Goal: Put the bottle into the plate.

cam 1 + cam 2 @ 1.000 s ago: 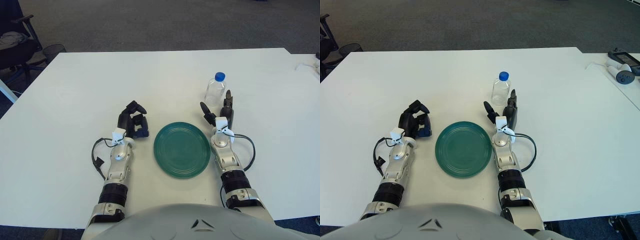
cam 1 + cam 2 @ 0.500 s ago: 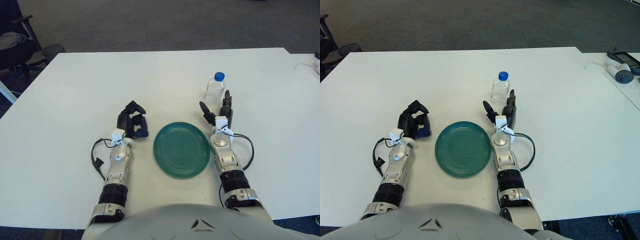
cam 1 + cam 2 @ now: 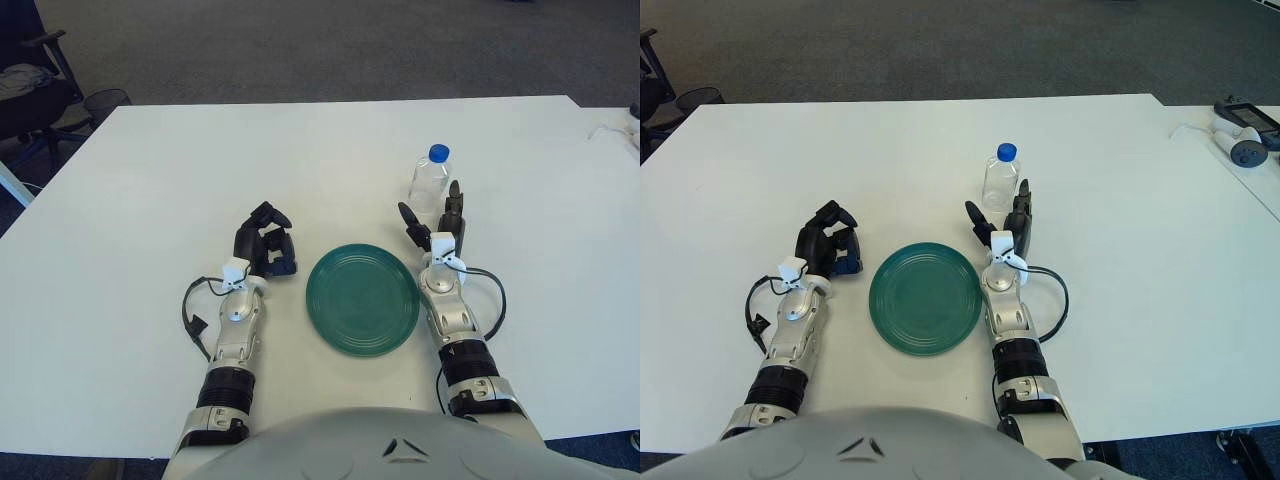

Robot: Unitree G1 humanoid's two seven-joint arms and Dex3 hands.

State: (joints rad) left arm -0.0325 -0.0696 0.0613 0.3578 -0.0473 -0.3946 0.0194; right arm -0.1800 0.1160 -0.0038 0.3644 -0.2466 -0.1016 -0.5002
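Right hand (image 3: 437, 228) open beside bottle (image 3: 429, 178)

White table (image 3: 150, 170): plate (image 3: 363, 298), bottle (image 3: 429, 182).

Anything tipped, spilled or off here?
Nothing stands out. The bottle stands upright, capped, beyond the right hand, whose fingers are spread just short of it. The plate lies flat and bare. The left hand rests curled on the table.
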